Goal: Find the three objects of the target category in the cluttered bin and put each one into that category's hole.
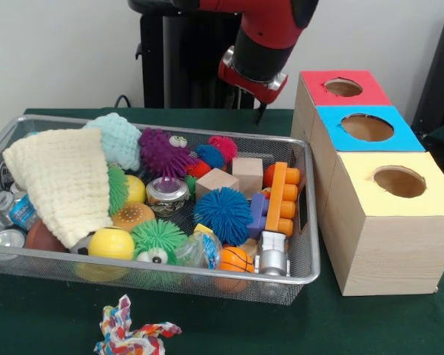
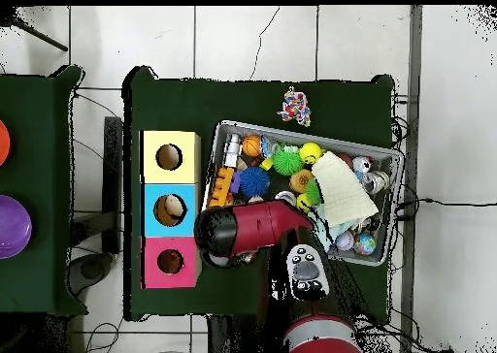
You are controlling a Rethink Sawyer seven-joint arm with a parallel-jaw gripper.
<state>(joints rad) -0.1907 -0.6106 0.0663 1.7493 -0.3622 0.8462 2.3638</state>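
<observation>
A dark green cloth (image 1: 29, 325) covers the table, with a pale wall behind the black pedestal and a tiled floor around it in the overhead view. The bin (image 1: 311, 255), silver wire mesh with a thick metal rim, sits at about nine o'clock of the front view, crammed with toys: spiky rubber balls in blue (image 1: 223, 214), purple (image 1: 163, 153) and green, a smooth yellow ball (image 1: 111, 242), a small pebbled basketball (image 1: 235, 259), plain wooden blocks (image 1: 247, 175), an orange and blue plastic brick piece (image 1: 277, 197), a shiny tin (image 1: 166, 196), and a soft, waffle-knit cream cloth (image 1: 63, 181) draped over the left third. A knotted rope toy (image 1: 129, 333) lies on the cloth outside the rim at six o'clock. The three pale wooden boxes stand at three o'clock; the hole (image 1: 343, 87) in the red-topped box is farthest from the camera, beside the blue-topped box (image 1: 366, 127) and the yellow-topped box (image 1: 399, 181). The gripper (image 1: 260, 115) hangs between the bin's far rim and the red box, its dark fingers spread apart under the red wrist. The likeliest trouble, I judge, is the clutter itself: the draped cloth may hide a target, springy spiked balls can squirm from a pinch, and a descent near the rim risks catching mesh or dragging neighbours out.
</observation>
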